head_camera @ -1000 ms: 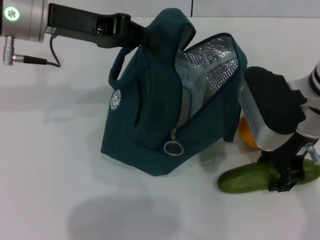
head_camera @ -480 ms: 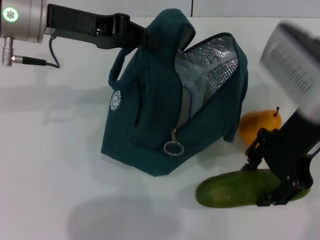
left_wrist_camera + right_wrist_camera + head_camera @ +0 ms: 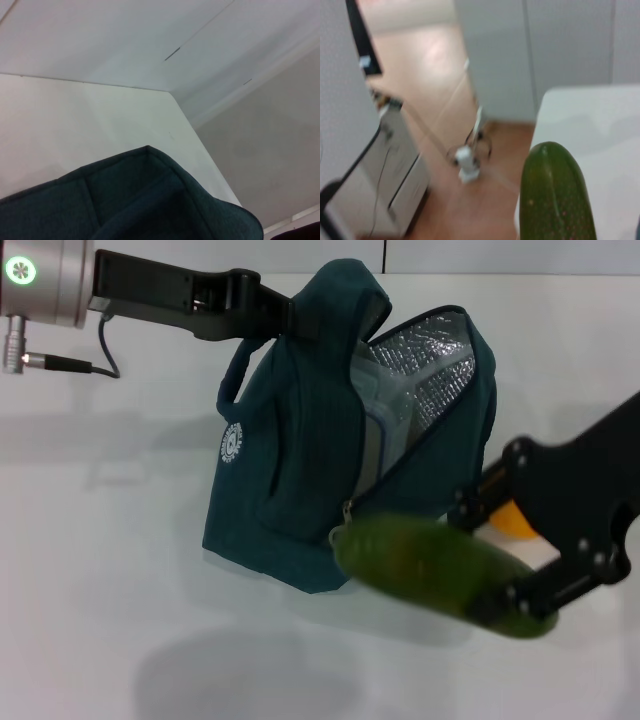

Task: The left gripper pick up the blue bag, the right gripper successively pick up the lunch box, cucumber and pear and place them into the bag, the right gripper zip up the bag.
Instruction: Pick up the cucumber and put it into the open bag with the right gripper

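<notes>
Left end effector (image 3: 285,315) clamped on the blue bag (image 3: 300,470) top, holding it open mid-bench, right end effector (image 3: 505,605) gripping the cucumber (image 3: 430,565) lifted before the bag, pear (image 3: 515,520) behind.

A lab-like room: white table (image 3: 120,540), plain grey walls, cabled floor equipment (image 3: 465,165).

Dark teal fabric of the blue bag (image 3: 150,205) is being shown filling the lower part of the left wrist view, its seamed top edge rising to a soft peak. Behind it, the white table (image 3: 75,120) is being seen running to a corner, with pale walls (image 3: 125,35) standing beyond.
</notes>
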### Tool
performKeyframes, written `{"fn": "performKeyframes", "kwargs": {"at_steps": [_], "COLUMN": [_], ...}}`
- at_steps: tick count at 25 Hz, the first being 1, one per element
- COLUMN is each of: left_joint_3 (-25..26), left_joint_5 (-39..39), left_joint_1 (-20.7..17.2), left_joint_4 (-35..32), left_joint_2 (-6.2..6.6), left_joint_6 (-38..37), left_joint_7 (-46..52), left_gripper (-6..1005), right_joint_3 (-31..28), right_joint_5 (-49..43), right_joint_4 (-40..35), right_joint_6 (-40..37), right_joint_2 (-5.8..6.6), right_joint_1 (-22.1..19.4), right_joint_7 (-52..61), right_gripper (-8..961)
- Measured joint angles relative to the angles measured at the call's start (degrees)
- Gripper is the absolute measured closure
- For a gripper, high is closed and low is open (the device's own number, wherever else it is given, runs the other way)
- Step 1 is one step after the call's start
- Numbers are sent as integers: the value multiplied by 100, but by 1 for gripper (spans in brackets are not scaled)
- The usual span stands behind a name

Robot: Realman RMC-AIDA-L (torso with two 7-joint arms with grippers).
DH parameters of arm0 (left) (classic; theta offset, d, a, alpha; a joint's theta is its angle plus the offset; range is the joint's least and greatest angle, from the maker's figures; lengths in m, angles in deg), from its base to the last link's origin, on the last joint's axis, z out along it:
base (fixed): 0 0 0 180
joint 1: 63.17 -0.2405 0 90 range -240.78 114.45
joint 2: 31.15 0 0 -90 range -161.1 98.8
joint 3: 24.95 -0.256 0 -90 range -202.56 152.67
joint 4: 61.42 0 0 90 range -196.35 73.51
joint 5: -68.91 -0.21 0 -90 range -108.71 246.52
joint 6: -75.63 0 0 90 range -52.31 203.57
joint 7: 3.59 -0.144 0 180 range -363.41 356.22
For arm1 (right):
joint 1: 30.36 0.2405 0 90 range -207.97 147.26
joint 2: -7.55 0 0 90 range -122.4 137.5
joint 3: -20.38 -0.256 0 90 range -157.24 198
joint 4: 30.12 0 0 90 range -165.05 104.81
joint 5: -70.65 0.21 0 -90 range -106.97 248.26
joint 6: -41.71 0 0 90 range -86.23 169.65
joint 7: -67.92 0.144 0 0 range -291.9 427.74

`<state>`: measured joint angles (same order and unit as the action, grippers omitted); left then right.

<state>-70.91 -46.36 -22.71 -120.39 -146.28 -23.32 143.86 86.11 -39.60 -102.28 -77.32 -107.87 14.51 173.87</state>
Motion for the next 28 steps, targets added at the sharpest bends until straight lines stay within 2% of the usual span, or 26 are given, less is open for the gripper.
{"fn": "performKeyframes", "kwargs": {"at_steps": [9, 16, 21, 28], "left_joint_3": [-3, -51, -53, -72], "left_joint_5": [4, 23, 23, 22], "left_joint_1": [5, 22, 23, 24], "left_joint_4": [0, 0, 0, 0], "left_joint_2": [20, 24, 29, 35], "left_joint_6": [-13, -51, -70, -72], "left_joint_7": [12, 22, -5, -20], "left_gripper": [954, 954, 954, 954], "right_joint_3": [-1126, -1470, -1631, -1598], "right_joint_5": [1442, 3146, 3510, 3539], "right_joint_4": [516, 1214, 1943, 3152], "right_joint_6": [477, 700, 937, 1388], "right_joint_2": [5, 38, -3, -12], "right_joint_1": [-714, -1284, -1519, -1489], "right_joint_7": [-311, -938, -1687, -2803], "right_gripper": [323, 311, 302, 290]}}
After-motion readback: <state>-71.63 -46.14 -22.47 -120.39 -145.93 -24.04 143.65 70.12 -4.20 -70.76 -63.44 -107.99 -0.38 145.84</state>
